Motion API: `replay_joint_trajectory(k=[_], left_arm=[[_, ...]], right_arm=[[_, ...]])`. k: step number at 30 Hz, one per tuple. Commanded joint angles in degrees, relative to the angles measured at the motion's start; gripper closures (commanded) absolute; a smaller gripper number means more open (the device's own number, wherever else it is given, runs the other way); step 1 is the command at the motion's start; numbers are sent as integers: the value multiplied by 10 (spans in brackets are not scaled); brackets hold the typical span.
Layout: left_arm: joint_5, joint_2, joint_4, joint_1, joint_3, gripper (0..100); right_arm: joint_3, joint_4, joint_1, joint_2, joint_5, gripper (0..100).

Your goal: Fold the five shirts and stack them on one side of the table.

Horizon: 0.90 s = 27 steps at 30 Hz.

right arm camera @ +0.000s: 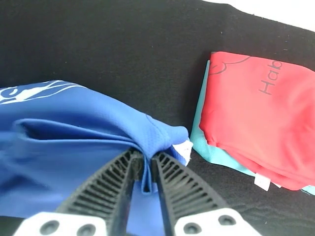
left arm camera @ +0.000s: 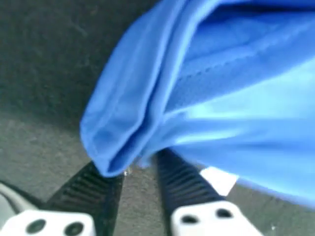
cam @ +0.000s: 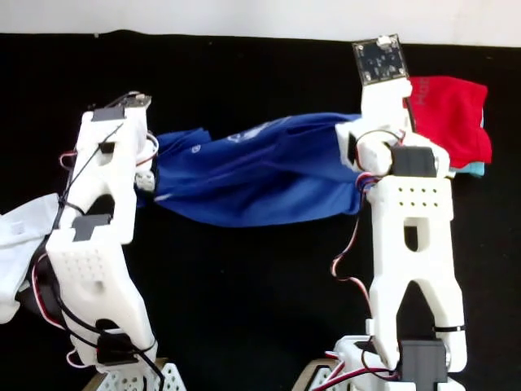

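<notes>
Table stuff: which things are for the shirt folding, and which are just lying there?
For the job: blue shirt, held in both arms' jaws; red shirt; teal shirt under it; white shirt.
Just there: black tablecloth.

This looks like a robotics lab bench. Black cloth (cam: 244, 309) covers the table beneath the right gripper (right arm camera: 146, 160), and a plain white wall (cam: 244, 15) runs beyond it. The white printed arms (cam: 431, 244) carry loose wiring (cam: 335, 265), with a bare circuit board (cam: 380, 59) above that gripper.
</notes>
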Motion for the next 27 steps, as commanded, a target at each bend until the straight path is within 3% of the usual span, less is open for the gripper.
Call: replay_joint_trajectory(k=[1,11,21,27], left_arm=[[-4,-2,55,13,-45,991],[18,-108,245,26,-189,992],[75,-345,251,26,-194,992],[86,-398,251,24,-192,992]], right_arm=[[-4,3,8,-7,3,993],[-6,22,10,-94,3,993],[-8,19,12,-189,4,993],[12,20,10,-219,4,992]])
